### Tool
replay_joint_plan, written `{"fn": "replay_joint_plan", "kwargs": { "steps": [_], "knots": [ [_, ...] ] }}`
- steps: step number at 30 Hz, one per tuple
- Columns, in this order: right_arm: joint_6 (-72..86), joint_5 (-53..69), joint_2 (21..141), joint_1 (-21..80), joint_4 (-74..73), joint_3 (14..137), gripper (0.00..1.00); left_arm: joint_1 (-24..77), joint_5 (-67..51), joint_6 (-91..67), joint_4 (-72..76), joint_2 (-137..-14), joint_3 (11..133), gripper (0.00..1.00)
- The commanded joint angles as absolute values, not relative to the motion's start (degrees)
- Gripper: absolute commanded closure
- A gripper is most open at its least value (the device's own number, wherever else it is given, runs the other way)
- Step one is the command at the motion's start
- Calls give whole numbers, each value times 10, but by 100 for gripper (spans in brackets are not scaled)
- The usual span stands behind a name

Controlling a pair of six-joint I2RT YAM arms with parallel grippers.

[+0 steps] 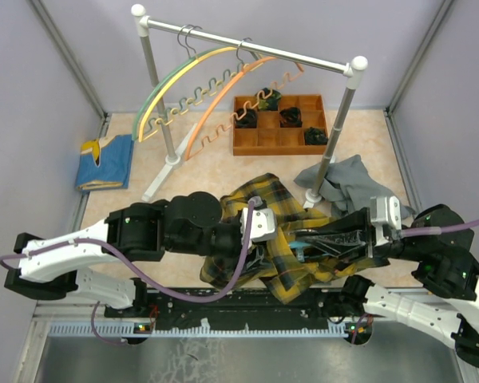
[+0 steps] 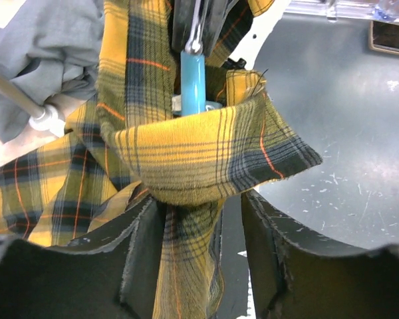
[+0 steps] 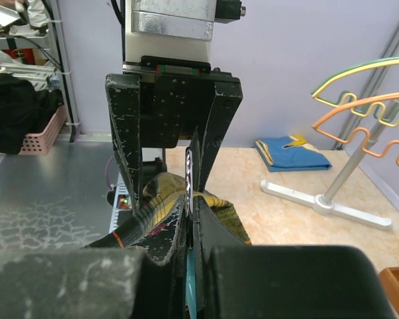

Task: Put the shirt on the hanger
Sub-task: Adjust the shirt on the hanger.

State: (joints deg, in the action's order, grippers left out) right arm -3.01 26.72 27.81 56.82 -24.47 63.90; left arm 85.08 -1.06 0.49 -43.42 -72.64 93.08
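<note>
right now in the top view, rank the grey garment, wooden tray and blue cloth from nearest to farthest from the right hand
1. grey garment, just behind the right hand, slightly to its right
2. wooden tray, farther back, near the centre
3. blue cloth, far off at the left edge

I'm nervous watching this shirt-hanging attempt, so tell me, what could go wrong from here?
The left pincer straddles a bunched fold of the plaid shirt, so it may pinch several layers at once. The right pincer is shut on the thin blue hanger; tugging the fabric lying against it could twist it loose. The grey garment beside the shirt might get dragged along.
</note>
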Motion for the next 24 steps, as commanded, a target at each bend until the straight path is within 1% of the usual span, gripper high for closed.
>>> {"fn": "replay_joint_plan", "kwargs": {
  "steps": [1,2,4,8,9,10,12,13,15,16,17,19,21,24],
  "knots": [
    [-23,292,278,565,-185,652,100,850,-57,9,-403,-744,927,47],
    [-22,294,277,566,-185,651,100,850,-58,9,-403,-750,927,50],
    [-22,292,277,565,-189,653,100,850,-62,11,-402,-757,925,60],
    [-20,284,274,565,-193,653,100,850,-62,14,-393,-756,916,87],
    [-20,280,274,565,-194,652,100,850,-59,14,-390,-754,912,97],
    [-18,271,274,565,-198,653,100,850,-52,14,-388,-751,908,100],
    [-17,240,274,565,-212,657,100,850,-14,13,-385,-742,901,100],
    [-19,222,273,565,-222,661,95,850,6,12,-387,-736,898,100],
    [-15,155,267,566,-246,670,72,850,62,4,-396,-723,897,100],
    [-11,120,265,565,-261,676,64,850,95,0,-402,-716,897,100],
    [-10,85,261,565,-275,682,60,850,126,-5,-410,-710,897,100],
    [-7,7,251,566,-302,693,57,850,181,-13,-424,-696,897,100],
    [-1,-72,243,565,-328,703,55,849,224,-23,-437,-682,898,100],
    [17,-175,241,565,-362,712,54,849,258,-34,-449,-667,901,100]
  ]
}}
